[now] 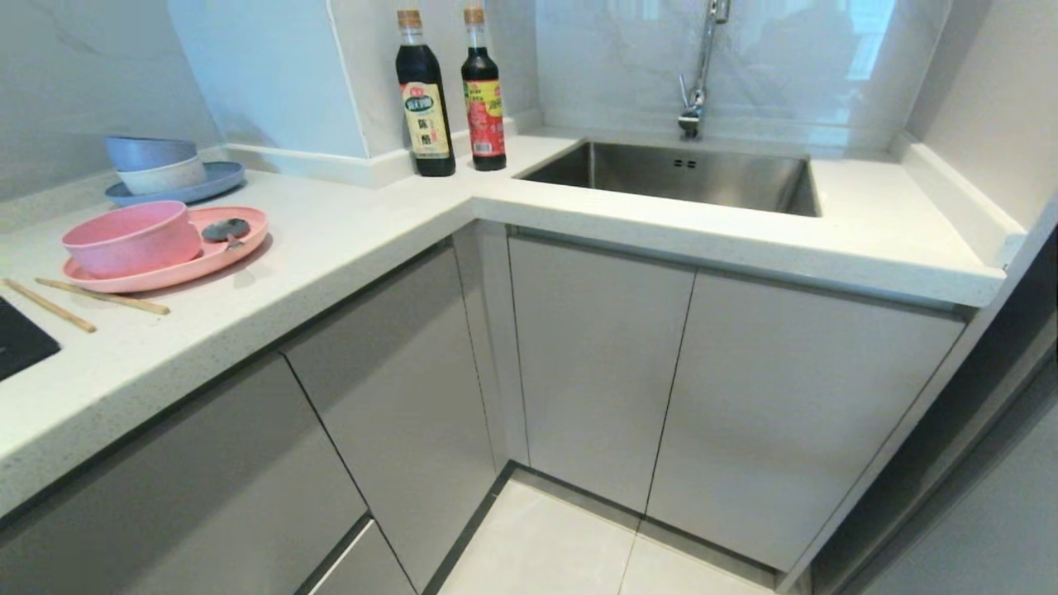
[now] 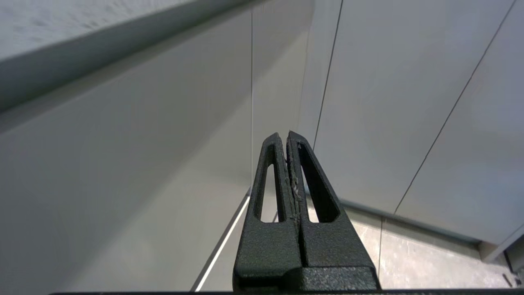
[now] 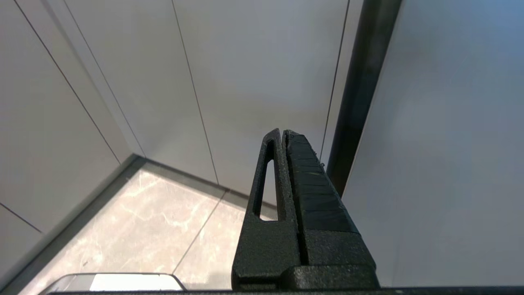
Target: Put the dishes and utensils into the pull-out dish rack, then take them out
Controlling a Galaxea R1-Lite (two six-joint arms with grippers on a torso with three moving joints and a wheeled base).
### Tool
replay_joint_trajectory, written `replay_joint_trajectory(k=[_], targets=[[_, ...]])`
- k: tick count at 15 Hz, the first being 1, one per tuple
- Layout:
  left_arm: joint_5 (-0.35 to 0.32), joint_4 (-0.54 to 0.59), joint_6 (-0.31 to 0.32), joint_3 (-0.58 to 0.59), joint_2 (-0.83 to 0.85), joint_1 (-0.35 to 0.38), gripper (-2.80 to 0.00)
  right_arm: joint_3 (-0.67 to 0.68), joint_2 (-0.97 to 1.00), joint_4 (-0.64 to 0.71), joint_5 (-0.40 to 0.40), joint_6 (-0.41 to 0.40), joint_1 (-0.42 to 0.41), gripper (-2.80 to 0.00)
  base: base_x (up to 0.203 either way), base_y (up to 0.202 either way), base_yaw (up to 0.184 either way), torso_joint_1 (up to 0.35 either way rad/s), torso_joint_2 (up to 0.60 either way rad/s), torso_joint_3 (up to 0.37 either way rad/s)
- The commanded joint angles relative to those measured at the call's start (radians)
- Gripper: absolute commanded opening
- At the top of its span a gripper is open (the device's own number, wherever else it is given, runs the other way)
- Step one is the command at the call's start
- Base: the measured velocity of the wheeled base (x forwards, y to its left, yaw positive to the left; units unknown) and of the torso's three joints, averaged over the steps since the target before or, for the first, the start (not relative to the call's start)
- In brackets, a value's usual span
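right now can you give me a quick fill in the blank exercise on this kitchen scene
1. The pink bowl sits on the pink ____.
2. The spoon lies on the pink plate, beside the ____.
3. The chopsticks lie on the ____, in front of the plate.
4. The left claw and right claw are both ____ and hold nothing.

Missing words: plate; bowl; countertop; shut
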Motion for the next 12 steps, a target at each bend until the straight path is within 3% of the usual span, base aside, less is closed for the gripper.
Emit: replay_joint_trajectory(k=[1, 12], targets=[[0.000, -0.001, -0.003, 0.025, 0.002, 0.000, -2.80, 0.002, 0.000, 0.000, 0.000, 0.000, 0.001, -2.80, 0.000, 0.000, 0.000, 0.002, -0.01, 0.190], [0.000, -0.001, 0.007, 0.025, 0.002, 0.000, -2.80, 0.002, 0.000, 0.000, 0.000, 0.000, 0.000, -2.80, 0.000, 0.000, 0.000, 0.004, 0.00, 0.204]])
